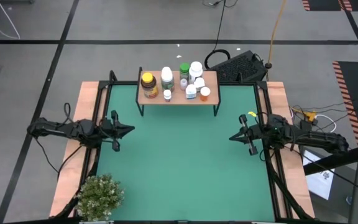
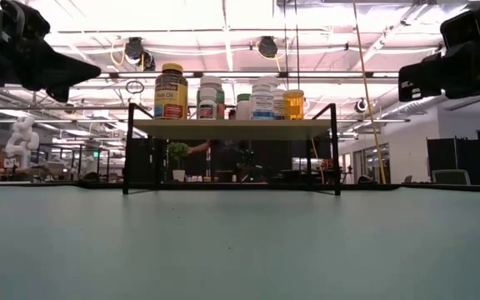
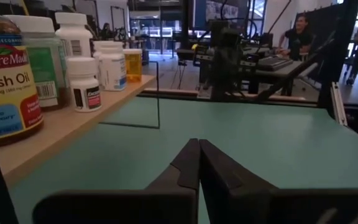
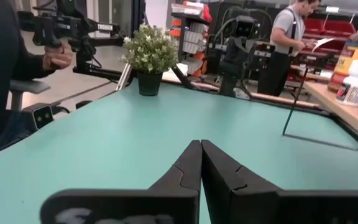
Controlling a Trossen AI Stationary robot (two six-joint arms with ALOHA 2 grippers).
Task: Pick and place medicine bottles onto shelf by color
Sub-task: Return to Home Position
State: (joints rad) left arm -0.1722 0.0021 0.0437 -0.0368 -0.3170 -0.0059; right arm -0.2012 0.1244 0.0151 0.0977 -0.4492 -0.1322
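I am holding my left claw [image 1: 129, 130] and right claw [image 1: 232, 137] pinched together, both well apart from the shelf [image 1: 212, 84] carrying the bottles [image 1: 166, 78].

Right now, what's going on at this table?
Nothing is being handled. All the medicine bottles in view stand on the wooden shelf at the far edge of the green mat, the amber fish oil bottle at its left end. The left claw and right claw hang shut and empty over the mat's left and right sides, away from the shelf.
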